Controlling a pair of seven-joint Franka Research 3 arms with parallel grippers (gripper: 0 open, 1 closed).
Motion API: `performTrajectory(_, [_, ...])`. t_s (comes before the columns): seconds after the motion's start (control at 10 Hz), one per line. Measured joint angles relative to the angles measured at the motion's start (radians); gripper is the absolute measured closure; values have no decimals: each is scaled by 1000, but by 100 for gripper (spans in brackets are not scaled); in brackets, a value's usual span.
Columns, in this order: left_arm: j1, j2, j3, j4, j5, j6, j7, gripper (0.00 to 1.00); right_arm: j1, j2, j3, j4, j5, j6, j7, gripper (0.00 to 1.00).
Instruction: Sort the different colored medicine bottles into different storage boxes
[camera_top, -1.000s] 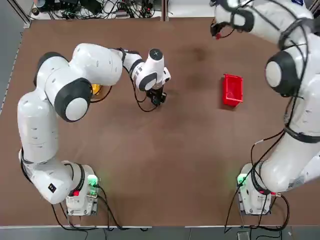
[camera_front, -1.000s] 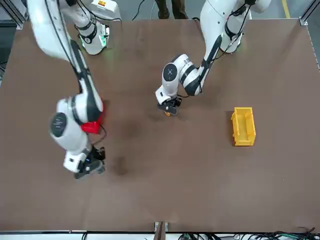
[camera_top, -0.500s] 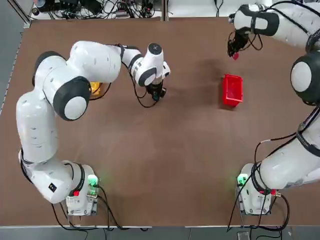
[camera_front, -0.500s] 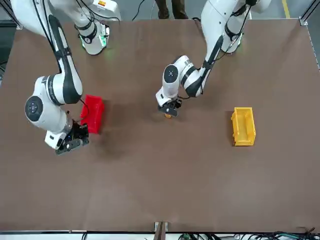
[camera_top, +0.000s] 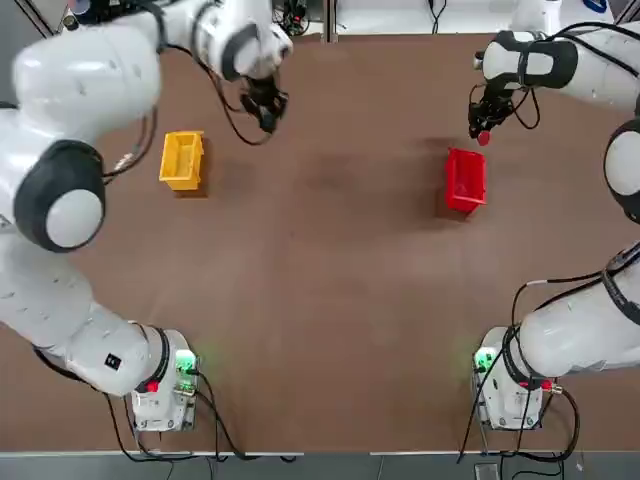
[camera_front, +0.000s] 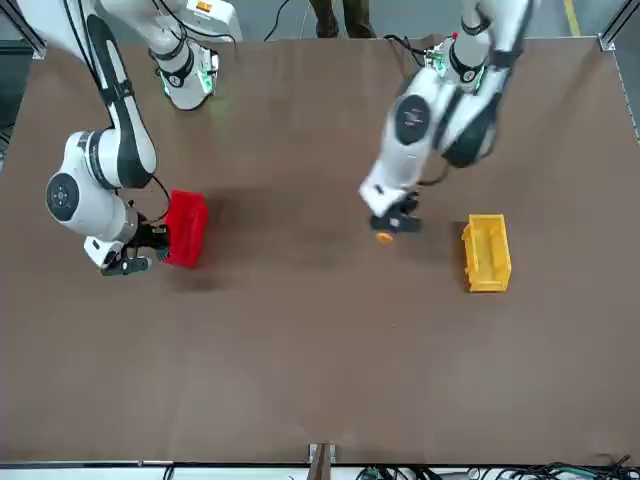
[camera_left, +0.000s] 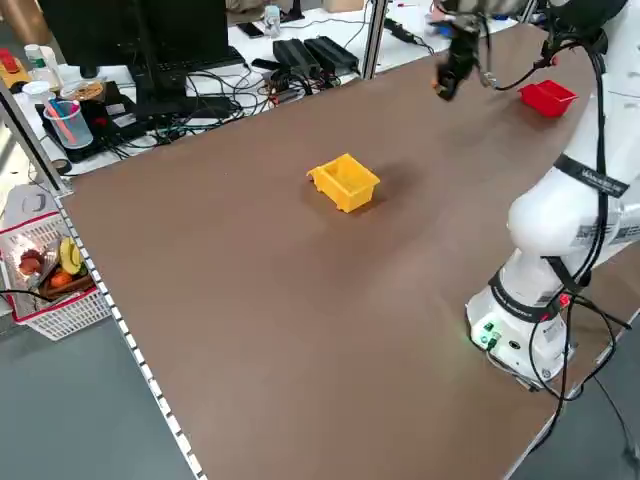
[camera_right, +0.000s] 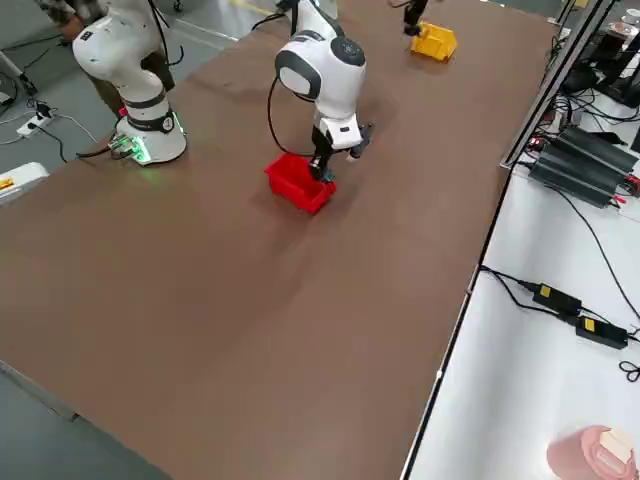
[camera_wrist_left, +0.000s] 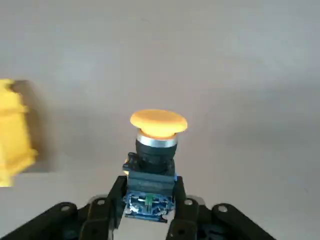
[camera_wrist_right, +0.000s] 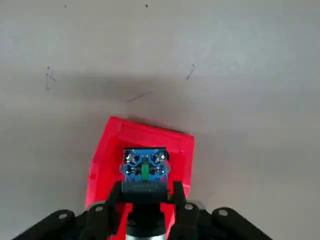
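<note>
On the brown worktop (camera_top: 330, 330), toward its far edge, the left jaws (camera_wrist_left: 149, 197) clasp the dark orange-capped bottle (camera_wrist_left: 158, 142) beside the yellow plastic box (camera_top: 181, 160) and the right jaws (camera_wrist_right: 146, 192) clasp the dark red-capped bottle (camera_top: 484, 137) near the red plastic box (camera_top: 465, 180), so each should be centred over its matching box, lowered inside the walls, then released gently.

Behind the part in my right gripper I see a solid red box (camera_wrist_right: 114, 160). My left gripper (camera_wrist_left: 150, 192) has an orange-yellow cap (camera_wrist_left: 159, 123), silver-ringed, over a black-and-blue bottle (camera_wrist_left: 151, 187).
</note>
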Motion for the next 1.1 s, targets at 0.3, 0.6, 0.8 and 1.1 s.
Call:
performTrajectory(0.3, [306, -24, 1, -62, -8, 1, 223, 59, -1, -9, 6, -18, 5, 3, 16, 42])
performTrajectory(0.6, [419, -19, 1, -190, -4, 110, 266, 59, -2, -10, 8, -20, 8, 6, 19, 1])
performTrajectory(0.8, [452, 9, 1, -247, 49, 169, 266, 59, -2, -11, 9, -19, 11, 8, 19, 0])
performTrajectory(1.1, [475, 81, 1, -287, 109, 248, 266, 59, -2, -15, 9, 2, 14, 8, 27, 0])
